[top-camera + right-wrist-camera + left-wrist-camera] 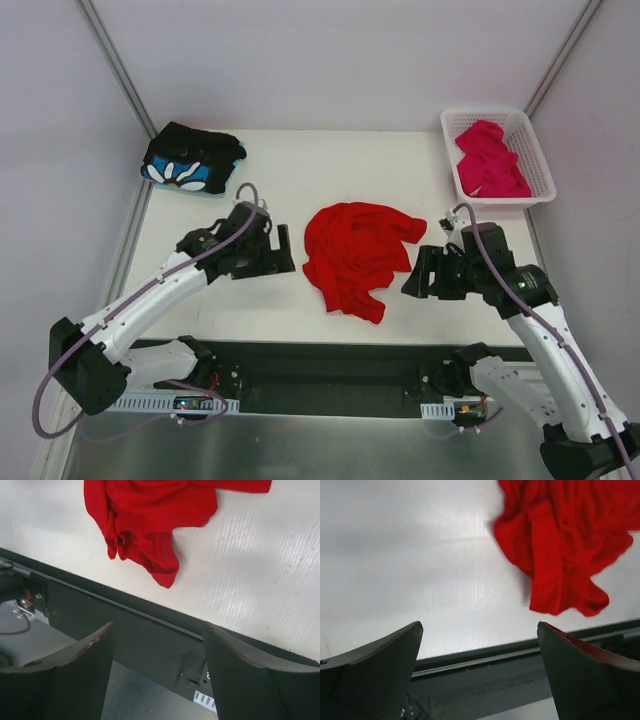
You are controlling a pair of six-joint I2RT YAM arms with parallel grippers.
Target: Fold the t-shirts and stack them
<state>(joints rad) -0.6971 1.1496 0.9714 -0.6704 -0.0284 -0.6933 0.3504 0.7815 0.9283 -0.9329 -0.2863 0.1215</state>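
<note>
Scanning from the left, I find the black flower-print t-shirt [193,160] lying as a compact bundle in the far left corner of the table [270,310], well apart from both arms. It looks folded, so I take that corner as the start of the stack, though I can't check the fold from here.

Next comes my left gripper [282,250], well above bare table just beside the left edge of the red t-shirt [355,250]. Its jaws are spread wide with nothing between them. The red t-shirt is the piece in hand, I judge. It lies crumpled in the middle of the table, with a tail of cloth trailing towards the near edge, and touches neither gripper.

My right gripper [412,276] sits just beside the shirt's right edge, facing inwards. Its jaws are apart and empty, seemingly a shade narrower than the left pair. One arm on either side makes sense to me: each can take an edge and draw the heap flat before folding.

Far right, the magenta-pink t-shirt [490,160] lies heaped in the white basket [505,199], not yet folded.

Nothing stands between the grippers and the cloth. My worries are the bunched layers, where a pinch may catch several plies, and the dark rail [330,360] along the near edge, close to that tail.
</note>
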